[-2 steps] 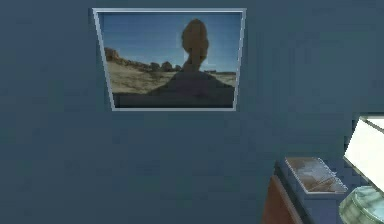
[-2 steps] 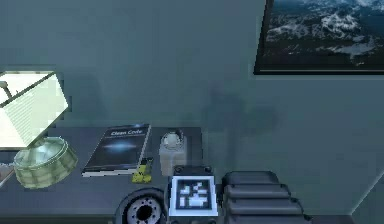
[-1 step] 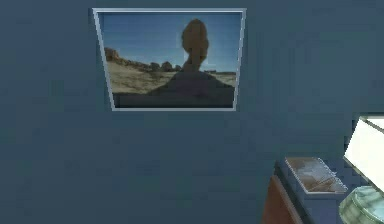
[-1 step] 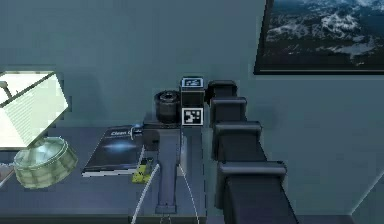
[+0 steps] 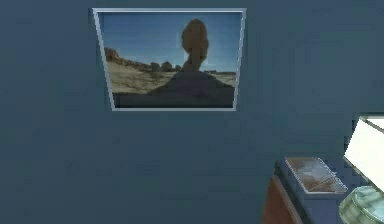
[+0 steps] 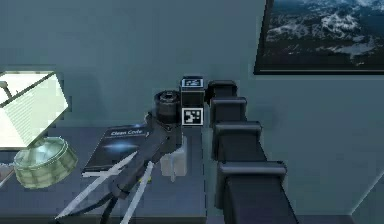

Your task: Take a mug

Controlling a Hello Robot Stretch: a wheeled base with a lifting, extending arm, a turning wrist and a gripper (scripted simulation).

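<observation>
Where the forward view faces a deep blue wall, a framed picture (image 5: 170, 58) hangs at the upper left. It is flat and matte, with a thin pale frame around a rock pillar in a desert. At the lower right the end of a table (image 5: 281, 205) juts in, its side reddish brown. A thin book (image 5: 315, 176) with a glossy cover lies on the table. Right of the book stands a lamp (image 5: 370, 145), a boxy white shade over a rounded greenish glass base.

In the arm side view the lamp (image 6: 35, 125) stands at the left of the table (image 6: 195, 190), whose top is smooth and grey-blue. Another book (image 6: 120, 146) lies just right of the lamp's base. The arm (image 6: 245, 160), a run of dark blocky segments, lies just past the table's right edge. The hand (image 6: 105, 200) slants down to the near left, over the book's near edge.

Just left of the arm, behind the hand, stands a small pale upright thing (image 6: 172, 160), roughly a cylinder. It is probably the mug, though no handle can be made out. With things on the table behind the hand, I cannot tell whether it holds anything. A dark-framed cloud picture (image 6: 325, 35) hangs at the far right.

A mug would likely be stiff, light, smooth-walled and a little slippery, and it would break if knocked over. Taking it across the body just under the rim looks safest.
</observation>
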